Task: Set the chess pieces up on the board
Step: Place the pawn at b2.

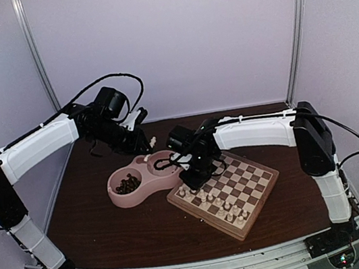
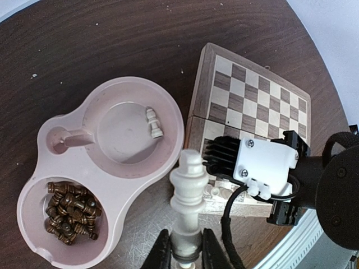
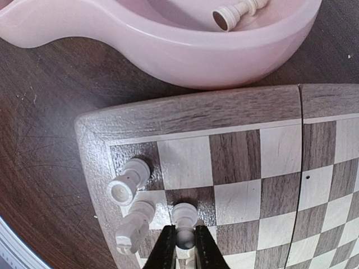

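The board (image 1: 245,182) lies right of centre, with several white chess pieces (image 1: 227,207) standing along its near-left edge. My right gripper (image 3: 184,246) is shut on a white pawn (image 3: 184,214) that stands on a brown square in the second row. Next to that pawn, a white rook (image 3: 128,180) fills the corner square and another white piece (image 3: 134,227) stands beside it. My left gripper (image 2: 186,252) is shut on the base of a tall white piece (image 2: 189,188), held in the air at the back of the dish. In the top view the left gripper (image 1: 150,141) hangs behind the dish.
A pink double-bowl dish (image 2: 174,154) sits left of the board, touching its edge. One bowl holds a single white pawn (image 2: 152,123), the other a heap of dark brown pieces (image 2: 70,212). The right arm's wrist (image 2: 266,168) hangs over the board's left corner.
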